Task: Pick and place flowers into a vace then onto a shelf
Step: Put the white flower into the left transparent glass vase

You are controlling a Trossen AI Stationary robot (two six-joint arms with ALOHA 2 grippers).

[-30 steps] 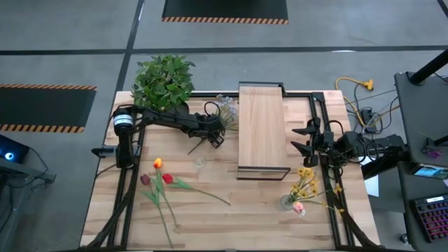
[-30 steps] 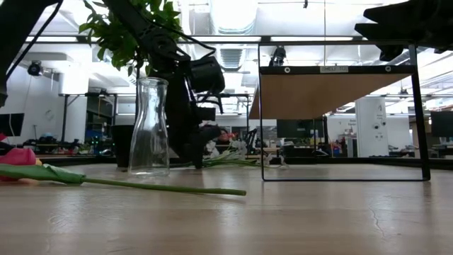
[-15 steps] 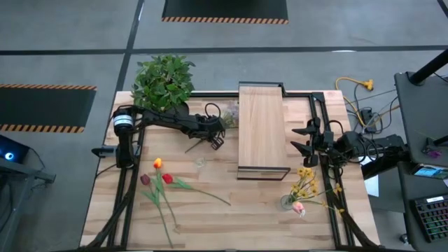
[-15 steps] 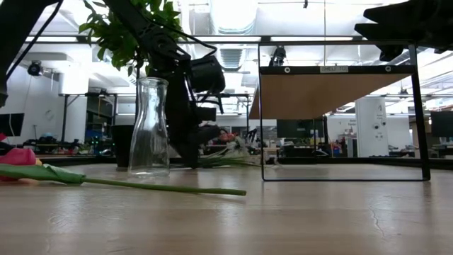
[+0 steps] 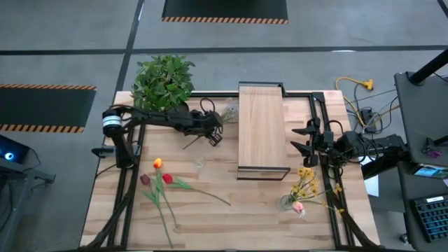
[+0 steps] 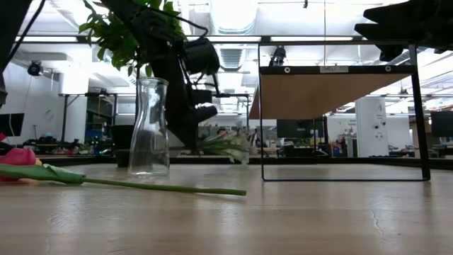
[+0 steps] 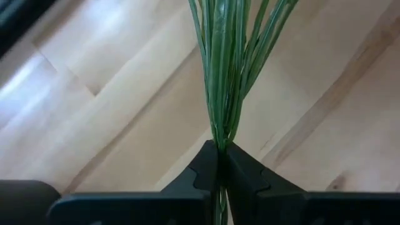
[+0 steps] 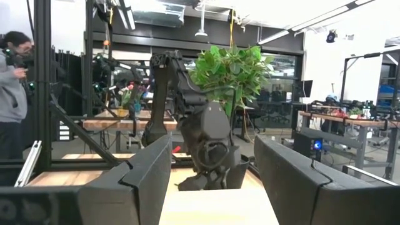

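Gripping a bunch of thin green stems (image 7: 226, 69), the left gripper (image 7: 219, 164) has its two dark fingers pressed tight together on them, the stems fanning out past the fingertips over the wooden table (image 7: 94, 125). From above, that gripper (image 5: 210, 129) sits between the potted plant (image 5: 164, 80) and the shelf (image 5: 262, 126), with the pale sprig heads (image 5: 228, 112) just beside the shelf's edge. In the low view the bunch (image 6: 225, 146) hangs clear of the tabletop, tilted downward, behind the clear glass vase (image 6: 149, 127).

The right gripper (image 5: 305, 137) waits at the shelf's other side — its fingers (image 8: 147, 172) stand wide apart with nothing between them.

Three tulips (image 5: 157, 176) — one orange-yellow, two red — lie flat on the table near the left front, stems trailing toward the front edge. A second small vase (image 5: 288, 202) near the right front holds yellow blooms (image 5: 305, 180) and a pink one.

A small white printed label shows on the shelf's black top bar. A person (image 8: 11, 100) stands in the room beyond the table.
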